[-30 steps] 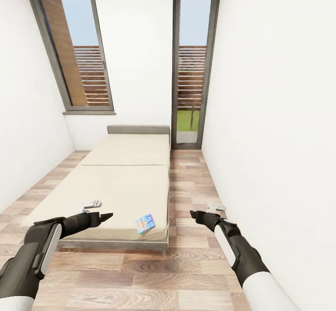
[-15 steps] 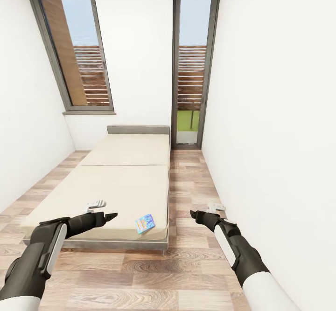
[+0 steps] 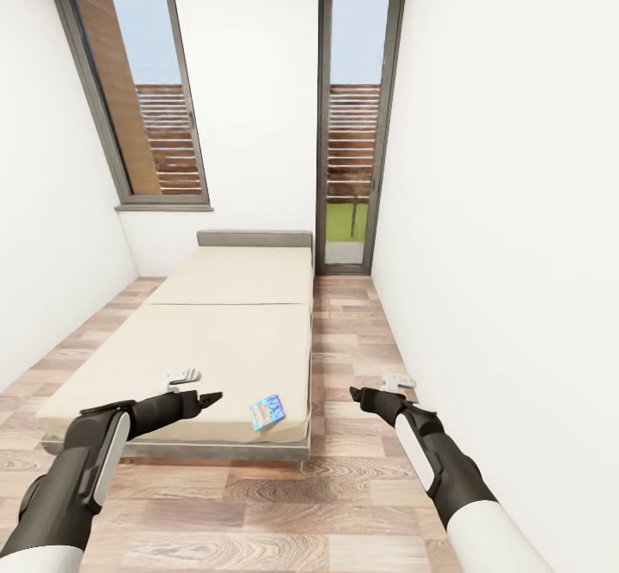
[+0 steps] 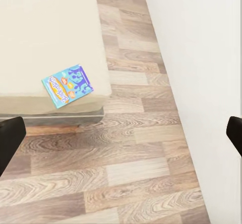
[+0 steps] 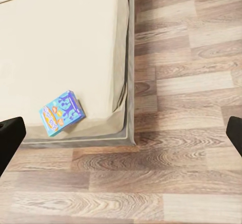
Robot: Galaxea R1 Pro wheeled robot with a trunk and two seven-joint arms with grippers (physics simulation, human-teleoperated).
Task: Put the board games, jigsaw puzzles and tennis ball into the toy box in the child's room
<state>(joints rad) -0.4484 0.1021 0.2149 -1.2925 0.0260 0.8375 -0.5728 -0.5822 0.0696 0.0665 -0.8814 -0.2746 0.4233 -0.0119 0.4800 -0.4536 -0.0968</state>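
A small blue board game (image 3: 267, 411) lies flat near the front right corner of the bed (image 3: 215, 341), a cream mattress on a dark grey frame. The same board game (image 4: 67, 85) appears in the left wrist view, and in the right wrist view the board game (image 5: 61, 112) lies close to the mattress edge. My left gripper (image 3: 210, 399) hovers over the bed's front edge, a short way left of the game, open and empty. My right gripper (image 3: 355, 394) hangs open over the floor to the right of the bed. The table, toy box, jigsaw puzzles and tennis ball are out of view.
A strip of wooden floor (image 3: 352, 332) runs between the bed and the white right wall (image 3: 499, 255). A tall glass door (image 3: 352, 126) stands at the far end. A window (image 3: 142, 92) sits on the far left. More floor lies in front of the bed.
My left arm has reached a little forward and to the right, bringing its gripper closer to the blue board game. The right arm and the game have stayed put.
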